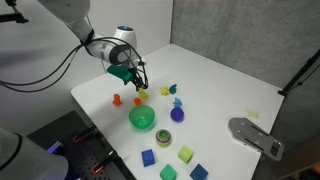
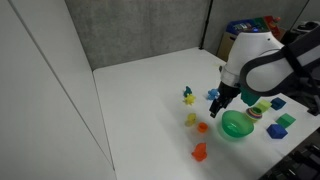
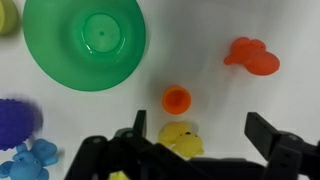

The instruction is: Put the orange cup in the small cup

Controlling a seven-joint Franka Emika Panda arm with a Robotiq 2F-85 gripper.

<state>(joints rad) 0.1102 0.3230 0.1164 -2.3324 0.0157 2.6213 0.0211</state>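
Arm pose: the arm (image 1: pixel 75 35) reaches in over the white counter (image 1: pixel 215 85) from the side, with the wrist bent so that the gripper (image 1: pixel 138 80) points straight down. In both exterior views it hangs well above the counter and is not touching anything that can be made out.

Gripper state: jaws spread wide and nothing held. In the wrist view the two dark fingers (image 3: pixel 268 132) come in from the bottom edge with a broad gap between them.

Orange cup (image 3: pixel 176 99): sits on the counter, free, seen from above as a small round rim. It lies just ahead of the jaw gap, toward the green bowl (image 3: pixel 60 55), and is apart from the bowl's rim.

Yellow toy (image 3: pixel 180 138): lies on the counter well below the open jaws, nearer one finger than the other. The fingers are not touching it.

Red-orange piece (image 3: pixel 252 57): off to the side of the orange cup, well clear of it.

Small cup (image 1: pixel 164 136): stands on the counter on the far side of the green bowl from the gripper, near the bowl but not touching it. In an exterior view the small cup (image 2: pixel 254 113) sits just beside the bowl's rim. The orange cup is not in it.

Other items: blue toys (image 1: pixel 177 103) beside the bowl and coloured blocks (image 1: pixel 185 154) toward the counter's front edge.
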